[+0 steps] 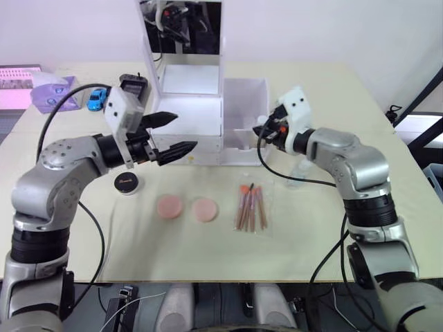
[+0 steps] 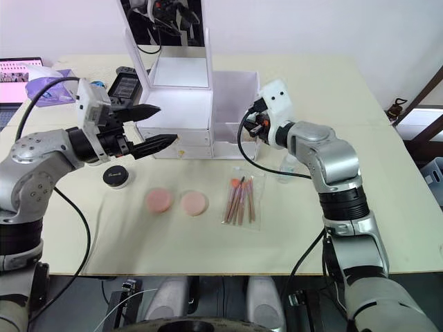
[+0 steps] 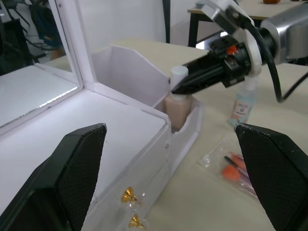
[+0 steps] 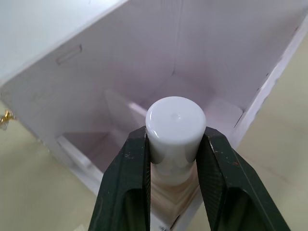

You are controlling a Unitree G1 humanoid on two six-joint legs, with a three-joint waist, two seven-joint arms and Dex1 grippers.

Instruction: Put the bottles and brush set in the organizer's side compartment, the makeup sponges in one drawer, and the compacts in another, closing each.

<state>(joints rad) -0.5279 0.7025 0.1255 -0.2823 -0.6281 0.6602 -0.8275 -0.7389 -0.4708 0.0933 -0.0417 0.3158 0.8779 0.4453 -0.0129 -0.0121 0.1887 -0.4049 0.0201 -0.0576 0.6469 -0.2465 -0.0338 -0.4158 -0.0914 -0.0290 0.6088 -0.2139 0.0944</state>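
The white organizer (image 1: 187, 114) stands at the back centre, its side compartment (image 1: 246, 93) on the right. My right gripper (image 4: 175, 144) is shut on the white cap of a beige bottle (image 4: 175, 118), which stands upright inside that compartment at its front. A clear bottle (image 1: 297, 171) stands on the table just right of the organizer. The brush set (image 1: 250, 207) lies in a clear bag in front, with two pink makeup sponges (image 1: 169, 206) (image 1: 205, 209) to its left. A black compact (image 1: 127, 183) lies under my left gripper (image 1: 185, 131), which hovers open before the shut drawers (image 3: 129, 208).
A mirror (image 1: 181, 24) rises from the organizer's back. At the far left of the table lie a purple pouch (image 1: 52, 93), a blue toy car (image 1: 97, 98) and a black device (image 1: 133, 86). A dark rack (image 1: 422, 104) stands off the table's right side.
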